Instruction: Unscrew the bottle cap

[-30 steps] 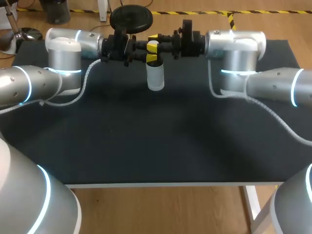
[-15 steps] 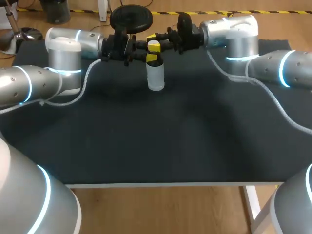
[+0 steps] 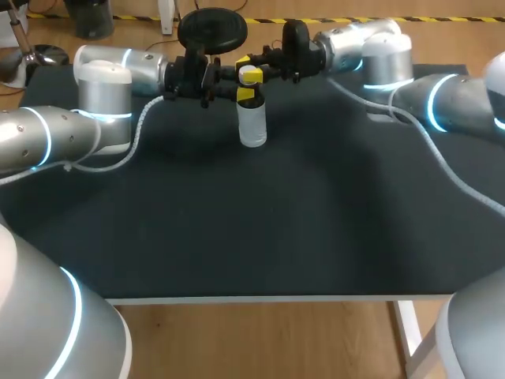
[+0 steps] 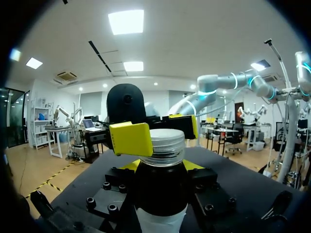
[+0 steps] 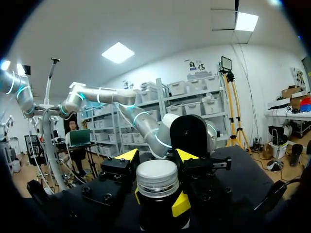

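"Black table point(image 3: 237, 237) nearest. Where stood the bottle point(image 3: 252, 126)?"

"Far middle, upright. Left gripper point(image 4: 160, 167) clamped its shoulder, and right gripper point(image 5: 158, 199) was closed around the cap point(image 4: 165, 143). Cap sat on, not yet off; loosening remained."

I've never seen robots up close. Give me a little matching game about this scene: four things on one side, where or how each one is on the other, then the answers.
Things:
1. cap
2. bottle
3. left gripper
4. right gripper

States:
A. shut on the bottle, just below its top
B. standing upright
C. silvery, sitting on top of the bottle
D. shut on the cap

Pairs: 1-C, 2-B, 3-A, 4-D
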You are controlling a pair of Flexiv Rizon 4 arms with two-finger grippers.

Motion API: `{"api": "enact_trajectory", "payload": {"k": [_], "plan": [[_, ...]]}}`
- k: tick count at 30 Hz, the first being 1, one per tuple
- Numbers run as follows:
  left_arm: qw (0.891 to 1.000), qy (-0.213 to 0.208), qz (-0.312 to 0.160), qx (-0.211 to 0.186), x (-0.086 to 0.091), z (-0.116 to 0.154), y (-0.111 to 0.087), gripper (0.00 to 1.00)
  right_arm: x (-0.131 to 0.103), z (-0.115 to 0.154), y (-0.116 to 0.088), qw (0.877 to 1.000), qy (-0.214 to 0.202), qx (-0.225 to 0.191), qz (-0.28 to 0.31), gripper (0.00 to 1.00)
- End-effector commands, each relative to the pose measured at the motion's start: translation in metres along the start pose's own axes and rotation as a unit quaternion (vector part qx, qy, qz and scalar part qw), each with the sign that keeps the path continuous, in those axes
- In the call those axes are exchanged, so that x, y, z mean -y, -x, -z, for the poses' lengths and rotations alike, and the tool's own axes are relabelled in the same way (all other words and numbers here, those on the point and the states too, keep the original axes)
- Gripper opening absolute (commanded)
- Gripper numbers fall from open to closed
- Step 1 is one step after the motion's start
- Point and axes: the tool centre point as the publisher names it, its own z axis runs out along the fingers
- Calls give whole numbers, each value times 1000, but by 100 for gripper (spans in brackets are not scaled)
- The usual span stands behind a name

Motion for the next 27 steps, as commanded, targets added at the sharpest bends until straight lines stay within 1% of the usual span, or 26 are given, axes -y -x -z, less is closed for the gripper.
{"api": "enact_trajectory", "payload": {"k": [1,4,10,17,19,23,27], "plan": [[1000,1,0,0,2,-2,3,0,7,-1,7,938,7,-347,-2,0],[1000,1,0,0,2,-2,3,0,5,-2,6,936,-1,-352,5,0],[1000,1,0,0,2,-2,3,0,-3,1,5,945,-20,-324,38,0],[1000,1,0,0,2,-2,3,0,-20,4,3,945,-32,-321,47,0],[1000,1,0,0,2,-2,3,0,-24,5,3,947,-37,-314,49,0],[1000,1,0,0,2,-2,3,0,-30,11,2,954,-45,-293,54,0],[1000,1,0,0,2,-2,3,0,-36,26,-3,964,-47,-253,62,0]]}}
